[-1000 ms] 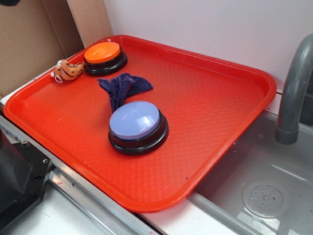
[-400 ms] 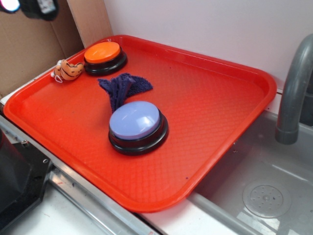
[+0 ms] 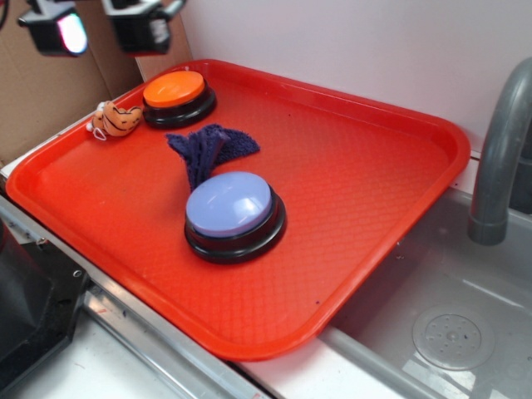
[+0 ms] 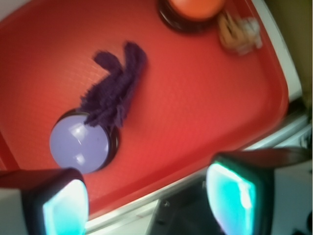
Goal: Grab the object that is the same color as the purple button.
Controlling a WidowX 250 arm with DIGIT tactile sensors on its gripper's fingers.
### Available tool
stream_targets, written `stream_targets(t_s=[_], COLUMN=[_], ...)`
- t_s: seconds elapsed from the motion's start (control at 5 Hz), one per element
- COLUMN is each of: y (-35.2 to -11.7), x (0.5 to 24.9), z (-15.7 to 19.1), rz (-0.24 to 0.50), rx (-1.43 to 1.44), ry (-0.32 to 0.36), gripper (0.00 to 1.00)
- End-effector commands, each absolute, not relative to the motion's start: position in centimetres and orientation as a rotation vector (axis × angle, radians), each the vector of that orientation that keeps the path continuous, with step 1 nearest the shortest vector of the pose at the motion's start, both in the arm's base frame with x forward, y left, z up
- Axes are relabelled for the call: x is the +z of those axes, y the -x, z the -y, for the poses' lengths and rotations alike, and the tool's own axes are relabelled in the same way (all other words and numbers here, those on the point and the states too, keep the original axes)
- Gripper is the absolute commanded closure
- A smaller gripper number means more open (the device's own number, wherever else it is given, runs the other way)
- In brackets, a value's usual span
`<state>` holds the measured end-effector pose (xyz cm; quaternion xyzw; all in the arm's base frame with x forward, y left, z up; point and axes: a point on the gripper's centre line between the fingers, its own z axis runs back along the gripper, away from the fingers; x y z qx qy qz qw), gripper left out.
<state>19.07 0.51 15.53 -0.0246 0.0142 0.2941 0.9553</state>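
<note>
Meanwhile the purple rag [image 3: 208, 150] lies on the tray [image 3: 374, 166], well apart from the released, empty jaws.

A bright red tray [image 3: 391, 158] with a fine diamond texture; on it a dark purple rag [image 3: 206, 148], a pale lavender button [image 3: 229, 204] on a black base, an orange-topped button [image 3: 174, 89] ringed in black, and an orange plush toy [image 3: 117, 119] with dark stripes

Crumpled purple rag [image 3: 208, 150] – touching lavender button [image 3: 230, 205]
</note>
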Motion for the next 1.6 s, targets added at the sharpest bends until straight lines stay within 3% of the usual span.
stream_targets(t_s=[0.0, 0.4, 0.6, 0.8, 1.0, 1.4], y=[-22.8, -23.2, -22.4, -21.9, -22.1, -22.1], x=[10.6, 4.9, 3.5, 3.5, 4.0, 7.9], z=[-1.1, 0.0, 0.1, -0.2, -0.6, -2.1], rz=[-0.067, -0.036, -0.077, -0.043, -0.022, 0.027], rx=[0.878, 1.010, 1.045, 1.098, 1.081, 0.857], ry=[0.093, 0.023, 0.075, 0.096, 0.104, 0.092], gripper=[0.00, 0.00, 0.00, 1.00, 1.00, 1.00])
